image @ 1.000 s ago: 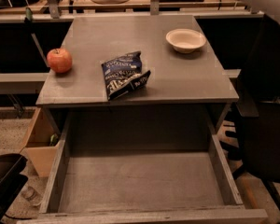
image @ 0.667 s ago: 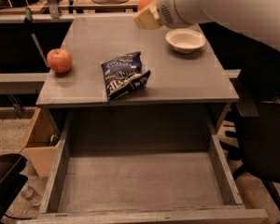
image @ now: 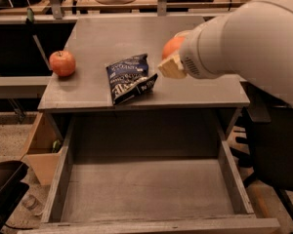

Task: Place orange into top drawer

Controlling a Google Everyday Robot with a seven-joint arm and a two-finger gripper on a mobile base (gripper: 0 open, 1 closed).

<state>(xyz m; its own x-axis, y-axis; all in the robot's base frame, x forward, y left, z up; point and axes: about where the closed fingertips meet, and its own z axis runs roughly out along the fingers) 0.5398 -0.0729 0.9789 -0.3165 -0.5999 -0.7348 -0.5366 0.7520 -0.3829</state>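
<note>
The orange (image: 171,46) is held in my gripper (image: 170,58), above the right half of the grey tabletop (image: 93,38), just right of a chip bag. The gripper is shut on the orange, and one cream finger (image: 172,68) shows below the fruit. My thick white arm (image: 244,38) comes in from the right. The top drawer (image: 63,179) stands pulled out below the tabletop's front edge, wide and shallow, with a bare grey bottom. The gripper is behind the drawer and higher than it.
A red-and-yellow apple (image: 62,63) sits at the tabletop's left edge. A dark blue chip bag (image: 131,77) lies near the front middle. A cardboard box (image: 39,150) stands on the floor to the left of the drawer. A dark chair (image: 276,150) is at the right.
My arm has come down and forward across the tabletop with the orange. It now hides the white bowl at the back right.
</note>
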